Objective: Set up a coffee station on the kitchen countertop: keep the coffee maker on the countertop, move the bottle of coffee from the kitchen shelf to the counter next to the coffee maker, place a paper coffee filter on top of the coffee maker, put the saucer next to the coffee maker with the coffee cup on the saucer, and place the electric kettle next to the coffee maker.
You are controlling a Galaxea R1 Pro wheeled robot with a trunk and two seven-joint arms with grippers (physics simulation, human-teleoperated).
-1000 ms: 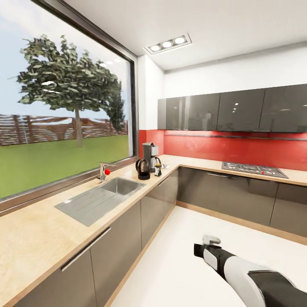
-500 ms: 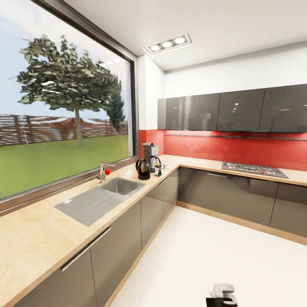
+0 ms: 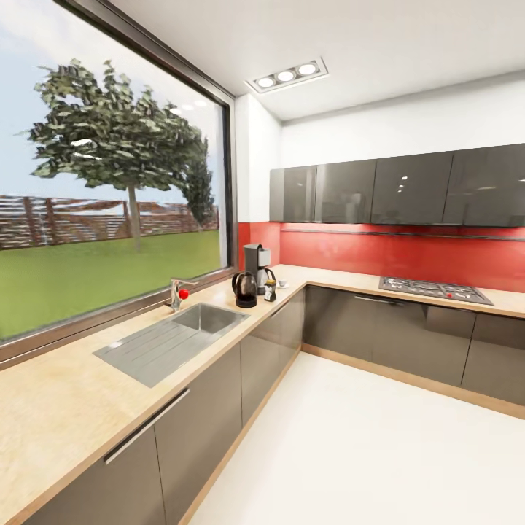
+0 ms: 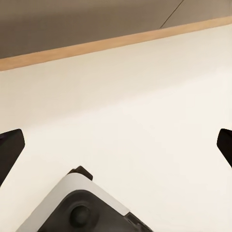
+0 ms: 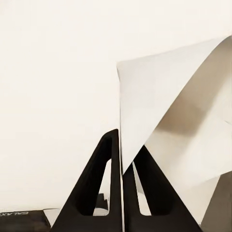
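Kitchen countertop (image 3: 65, 397) runs away from me along the window toward the corner at about 12 o'clock. Near that corner I see the coffee maker (image 3: 255, 267), with the electric kettle (image 3: 244, 289) just at its 8 o'clock and the bottle of coffee (image 3: 270, 292) just at its 4 o'clock. My right gripper (image 5: 121, 193) has its fingers pinched together on the paper coffee filter (image 5: 179, 125). My left gripper (image 4: 116, 145) has its fingertips (image 4: 9, 150) spread wide over the pale floor (image 4: 130, 96), holding nothing.

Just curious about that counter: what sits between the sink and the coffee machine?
In the head view, the electric kettle stands on the kitchen countertop between the sink and the coffee maker.
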